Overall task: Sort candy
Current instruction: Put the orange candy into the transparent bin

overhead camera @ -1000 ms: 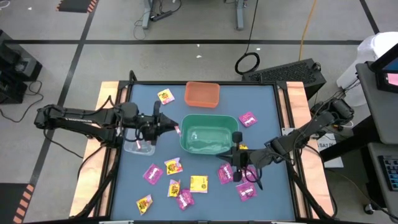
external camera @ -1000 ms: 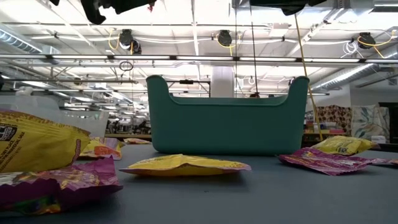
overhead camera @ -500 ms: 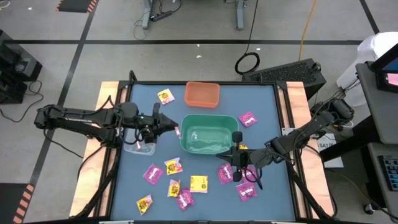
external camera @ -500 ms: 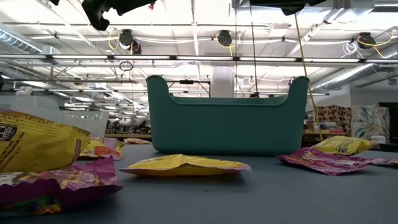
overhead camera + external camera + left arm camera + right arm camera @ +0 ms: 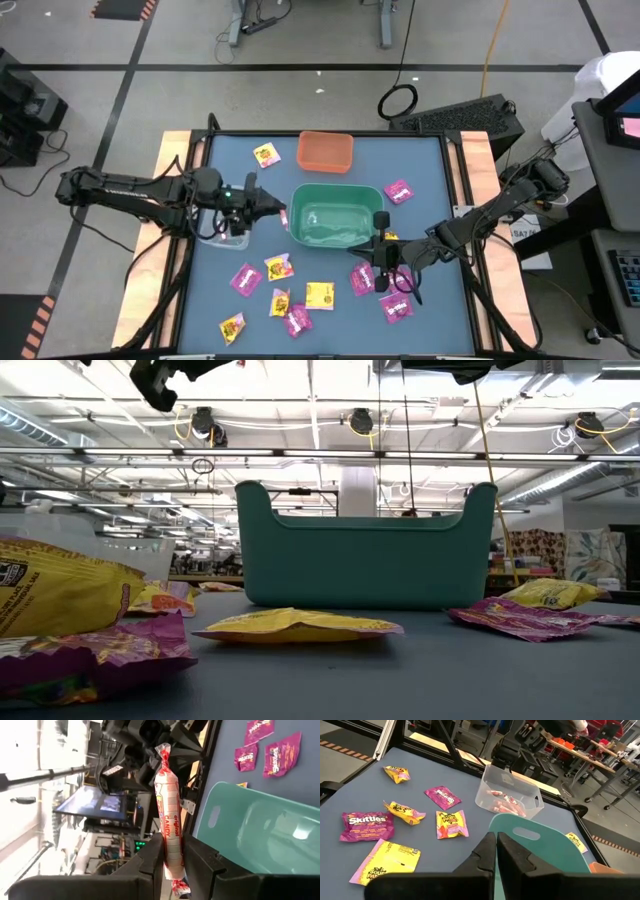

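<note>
My left gripper point(image 5: 277, 212) is shut on a thin pink-white candy stick point(image 5: 167, 815), high above the gap between the clear bin point(image 5: 222, 233) and the green bin point(image 5: 336, 215). The clear bin holds several such sticks point(image 5: 509, 802). Magenta packets point(image 5: 246, 279) and yellow packets point(image 5: 319, 294) lie flat on the blue table along its near side, and two more point(image 5: 399, 190) point(image 5: 266, 154) lie farther back. My right gripper point(image 5: 358, 250) hangs shut and empty beside the green bin's near right corner. My left gripper pinches the candy stick between its two fingers point(image 5: 152, 860), near one twisted end point(image 5: 172, 870). The fingers run nearly level from the table's left and lie across the stick. The stick is lifted clear of everything, its longer part point(image 5: 165, 780) sticking out past the fingertips.
An orange bin point(image 5: 325, 151) stands at the table's far edge behind the green bin. In the low view the green bin point(image 5: 365, 545) stands mid-table with packets point(image 5: 300, 625) lying in front of it. Wooden rails point(image 5: 172, 200) border the table's left and right sides.
My left gripper has rolled about its own pointing line while staying in place, and the candy stick in its hold has turned with it. My right arm has kept still.
</note>
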Robot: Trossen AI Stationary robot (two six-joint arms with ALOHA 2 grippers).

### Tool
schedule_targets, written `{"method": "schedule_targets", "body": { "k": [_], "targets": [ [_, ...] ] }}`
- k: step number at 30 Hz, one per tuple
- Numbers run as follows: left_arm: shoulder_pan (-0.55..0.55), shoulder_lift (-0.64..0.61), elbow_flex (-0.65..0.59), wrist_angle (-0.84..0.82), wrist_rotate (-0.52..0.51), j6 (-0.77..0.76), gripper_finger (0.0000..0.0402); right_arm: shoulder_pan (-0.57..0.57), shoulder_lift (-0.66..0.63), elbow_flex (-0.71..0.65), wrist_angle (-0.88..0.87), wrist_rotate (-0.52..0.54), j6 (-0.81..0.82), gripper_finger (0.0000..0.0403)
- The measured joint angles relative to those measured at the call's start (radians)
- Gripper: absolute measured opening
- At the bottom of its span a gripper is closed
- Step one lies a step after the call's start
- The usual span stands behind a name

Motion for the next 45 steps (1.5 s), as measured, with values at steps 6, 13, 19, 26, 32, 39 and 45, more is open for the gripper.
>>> {"method": "schedule_targets", "body": {
  "k": [6, 13, 19, 26, 32, 39, 45],
  "targets": [
    [-0.009, 0.0, 0.0, 0.0, 0.0, 0.007, 0.0072, 0.0, 0.0, 0.0, 0.0, 0.0, -0.004, 0.0008],
    [-0.01, 0.0, 0.0, 0.006, -0.005, -0.411, 0.0072, 0.0, 0.0, 0.0, 0.0, 0.003, -0.007, 0.0008],
    [-0.01, 0.0, 0.0, -0.001, -0.008, -0.856, 0.0072, 0.0, 0.0, 0.0, 0.0, 0.003, -0.007, 0.0008],
    [-0.01, 0.0, 0.0, -0.005, -0.009, -1.291, 0.0072, 0.0, 0.0, 0.0, 0.0, 0.003, -0.002, 0.0008],
    [-0.01, 0.0, 0.0, -0.011, -0.012, -1.591, 0.0072, 0.0, 0.0, 0.0, 0.0, 0.003, 0.01, 0.0008],
    [-0.01, 0.0, 0.0, -0.041, -0.012, -1.686, 0.0072, 0.0, 0.0, 0.0, 0.0, 0.003, 0.011, 0.0008],
    [-0.007, -0.006, 0.0, -0.256, -0.083, -1.712, 0.0072, 0.0, 0.008, 0.0, 0.001, 0.003, 0.026, 0.0008]
  ]
}}
